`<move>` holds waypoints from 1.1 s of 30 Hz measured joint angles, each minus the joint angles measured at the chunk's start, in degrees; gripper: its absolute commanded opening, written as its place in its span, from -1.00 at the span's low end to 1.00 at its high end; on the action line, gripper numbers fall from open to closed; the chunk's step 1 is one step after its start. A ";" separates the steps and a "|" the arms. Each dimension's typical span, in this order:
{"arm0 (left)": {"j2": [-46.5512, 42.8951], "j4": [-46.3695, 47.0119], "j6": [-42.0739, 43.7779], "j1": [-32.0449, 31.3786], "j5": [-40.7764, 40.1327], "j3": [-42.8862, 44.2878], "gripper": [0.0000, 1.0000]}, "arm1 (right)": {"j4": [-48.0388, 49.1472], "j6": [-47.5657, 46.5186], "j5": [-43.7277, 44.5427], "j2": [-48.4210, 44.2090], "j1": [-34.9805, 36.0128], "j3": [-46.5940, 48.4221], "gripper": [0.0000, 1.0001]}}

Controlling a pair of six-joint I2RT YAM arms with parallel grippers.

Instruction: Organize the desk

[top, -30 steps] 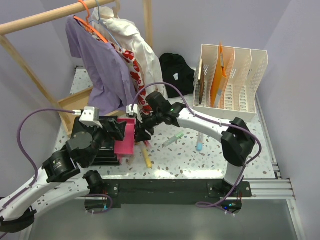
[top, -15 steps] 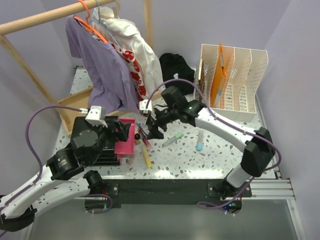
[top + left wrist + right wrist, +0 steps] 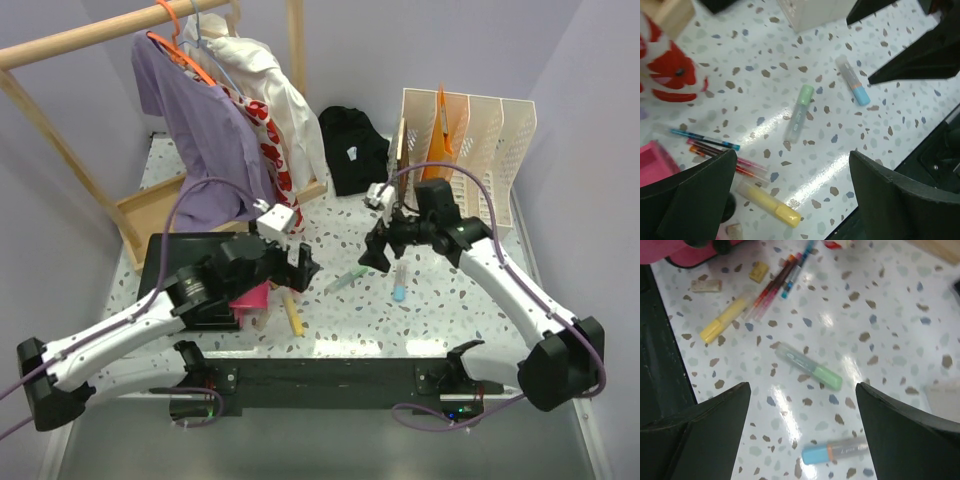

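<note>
Desk (image 3: 440,305) runs across the whole top view, white speckled, with a black rail on the near edge. At far left a purple shirt (image 3: 200,130) hangs on the rack above a wooden tray (image 3: 140,215). A black organizer stands at front left, with a pink box (image 3: 250,297) on its right edge. Left gripper (image 3: 792,151) hovers just right of the box, fingers spread wide with nothing between them. Below it are a yellow marker (image 3: 769,205) and a bunch of pens (image 3: 774,286). A green marker (image 3: 798,114) lies mid-desk. Right gripper (image 3: 802,385) hangs above the desk between the green marker and a blue marker (image 3: 853,87), jaws apart and empty. Black cloth (image 3: 352,150) sits at the back, file rack (image 3: 465,160) at back right.
</note>
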 measured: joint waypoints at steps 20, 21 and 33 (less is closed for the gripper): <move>51.60 -5.95 10.47 -5.42 5.44 26.45 0.40 | 4.48 9.75 0.20 -9.60 -21.14 -5.07 0.96; 53.24 -6.51 10.91 -5.42 5.20 27.50 0.38 | 4.50 9.79 0.20 -9.60 -21.31 -5.14 0.96; 64.15 -10.54 15.10 -4.72 3.80 34.16 0.12 | 5.14 10.32 0.04 -9.60 -21.92 -5.18 0.95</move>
